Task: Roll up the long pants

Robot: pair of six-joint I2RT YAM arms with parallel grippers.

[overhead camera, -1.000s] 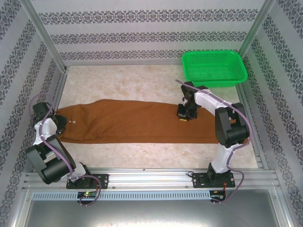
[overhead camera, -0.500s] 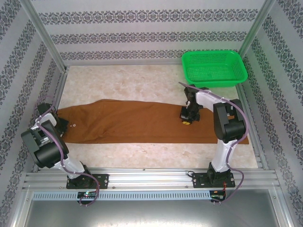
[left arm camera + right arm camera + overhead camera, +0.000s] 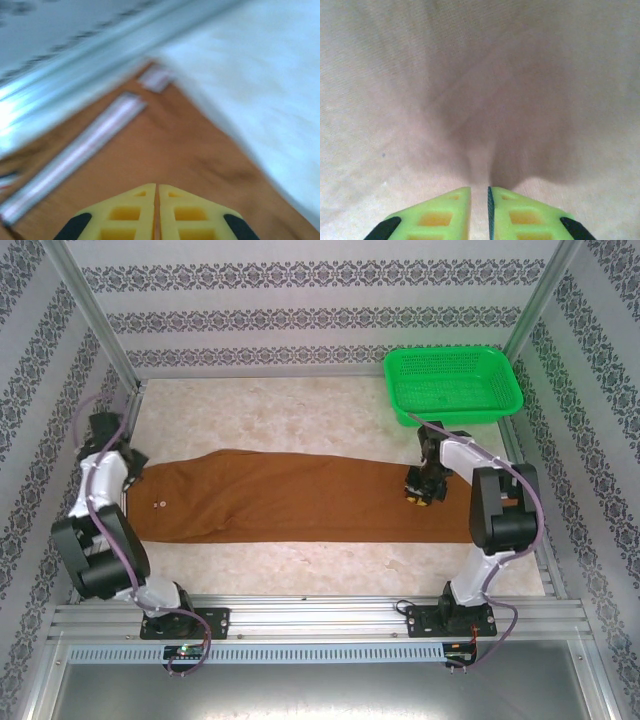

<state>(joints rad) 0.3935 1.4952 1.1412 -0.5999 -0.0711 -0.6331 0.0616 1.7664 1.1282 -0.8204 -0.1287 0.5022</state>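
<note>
Inspected worktop [image 3: 290, 415]. Found the long pants [image 3: 290, 498] spread flat lengthwise across its middle, waistband toward the left edge, legs toward the right edge. Noted a small pale dot on the cloth near the waistband.

Located left pincer [image 3: 133, 468] at the waistband end, close to the left edge. Saw its yellow fingers [image 3: 125, 215] pressed together with barely a slit between, above brown cloth bearing pale strips. Could not confirm any cloth in that slit from the blurred wrist view.

Located right pincer [image 3: 418, 492] over the leg end, toward the right edge. Saw its fingertips [image 3: 445, 215] nearly closed, with no cloth held in the narrow gap.

Recorded green basket [image 3: 398, 390] in the far right corner, apart from the pants.
</note>
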